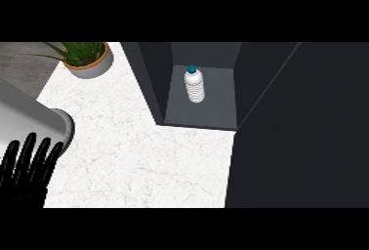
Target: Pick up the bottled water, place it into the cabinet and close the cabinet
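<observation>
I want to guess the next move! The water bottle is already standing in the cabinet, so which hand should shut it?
Probably the right hand: the open door is on the right, far from the left hand, which is open at the lower left. The water bottle stands inside the open cabinet.

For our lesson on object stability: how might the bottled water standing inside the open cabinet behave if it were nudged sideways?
The bottled water stands upright, tall and narrow, so it would probably tip rather than slide. Its ribbed round body suggests it would then roll, likely stopped by the cabinet walls. It looks like thin plastic, so probably not fragile.
</observation>
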Robot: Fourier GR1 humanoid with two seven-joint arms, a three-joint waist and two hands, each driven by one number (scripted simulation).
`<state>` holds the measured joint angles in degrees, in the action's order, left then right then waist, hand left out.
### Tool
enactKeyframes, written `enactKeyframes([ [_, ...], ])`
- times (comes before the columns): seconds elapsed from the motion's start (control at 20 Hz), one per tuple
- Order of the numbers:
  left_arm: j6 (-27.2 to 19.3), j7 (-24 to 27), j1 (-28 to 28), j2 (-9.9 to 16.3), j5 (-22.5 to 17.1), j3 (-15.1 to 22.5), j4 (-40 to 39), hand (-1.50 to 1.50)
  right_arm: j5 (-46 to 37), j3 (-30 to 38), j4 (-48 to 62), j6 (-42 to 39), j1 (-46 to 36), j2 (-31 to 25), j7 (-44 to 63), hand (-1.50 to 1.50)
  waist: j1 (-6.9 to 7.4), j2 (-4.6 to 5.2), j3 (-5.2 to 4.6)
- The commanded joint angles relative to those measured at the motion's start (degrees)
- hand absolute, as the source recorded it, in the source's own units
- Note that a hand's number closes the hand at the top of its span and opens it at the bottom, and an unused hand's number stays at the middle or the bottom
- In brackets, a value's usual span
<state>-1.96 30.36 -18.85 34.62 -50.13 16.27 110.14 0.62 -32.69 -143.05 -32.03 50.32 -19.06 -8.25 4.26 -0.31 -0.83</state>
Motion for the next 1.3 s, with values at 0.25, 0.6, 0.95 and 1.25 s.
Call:
enactKeyframes([
  [0.25,6.59,0.17,-1.99,4.12,-1.93,-3.01,0.54,-1.5,-1.72,-13.56,-2.35,-1.06,-8.15,0.62,8.0,1.5,4.04,1.31,-0.04],
  [0.6,9.39,-0.41,-2.06,5.98,-3.43,-4.57,0.3,-1.5,-1.0,-11.54,-0.81,-0.18,-14.5,-0.56,11.34,1.5,7.11,2.17,-0.3],
  [0.95,11.66,-1.18,-1.46,7.51,-3.89,-4.93,0.18,-1.5,-2.36,-7.9,-0.89,-1.96,-22.15,-3.97,13.19,-1.5,9.99,2.29,-0.75],
  [1.25,12.22,-1.51,-1.36,8.28,-4.37,-5.89,-0.55,-1.5,-0.86,-7.26,0.02,-1.63,-28.32,-4.05,14.7,1.5,10.54,2.09,-0.81],
])
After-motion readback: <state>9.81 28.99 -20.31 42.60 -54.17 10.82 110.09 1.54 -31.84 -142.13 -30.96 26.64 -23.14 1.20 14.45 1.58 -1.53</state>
